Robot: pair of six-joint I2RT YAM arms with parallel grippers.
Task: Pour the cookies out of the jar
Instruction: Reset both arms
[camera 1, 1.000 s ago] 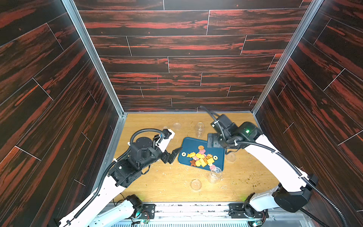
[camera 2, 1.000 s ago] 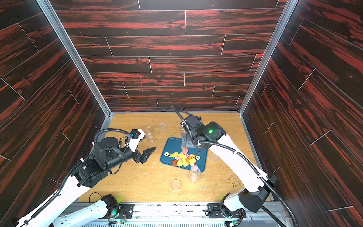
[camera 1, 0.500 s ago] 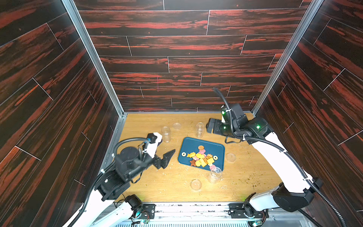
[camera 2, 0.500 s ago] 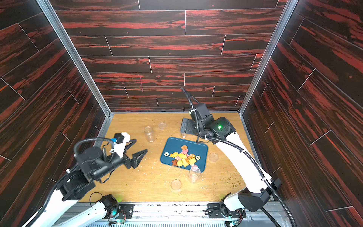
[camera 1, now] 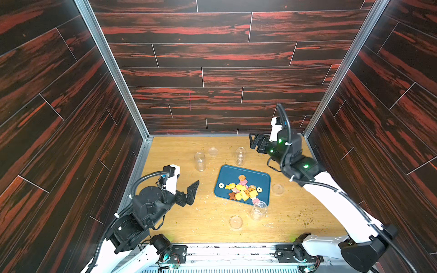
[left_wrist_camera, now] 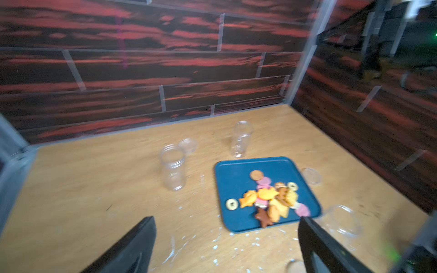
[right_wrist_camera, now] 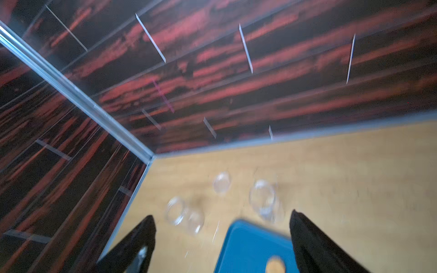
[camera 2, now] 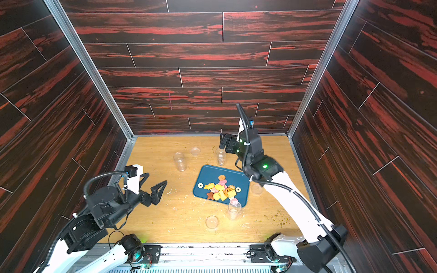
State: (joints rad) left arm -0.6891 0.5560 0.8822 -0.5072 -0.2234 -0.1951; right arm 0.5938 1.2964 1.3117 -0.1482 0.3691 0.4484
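Well, the left gripper (camera 2: 155, 182) and right gripper (right_wrist_camera: 222, 216) both hung spread wide and empty. The cookies (camera 1: 241, 190) lay heaped on the blue tray (camera 1: 228, 171). A careless arm sweep could've toppled the jar (camera 1: 259, 210) at its corner.

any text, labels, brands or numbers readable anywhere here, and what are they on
No text can be read in any view.
Blue tray: plain, no print.
Three clear jars: no labels.
Cookies: no letters visible.
Electronics at the arm bases: any markings are too small to read.
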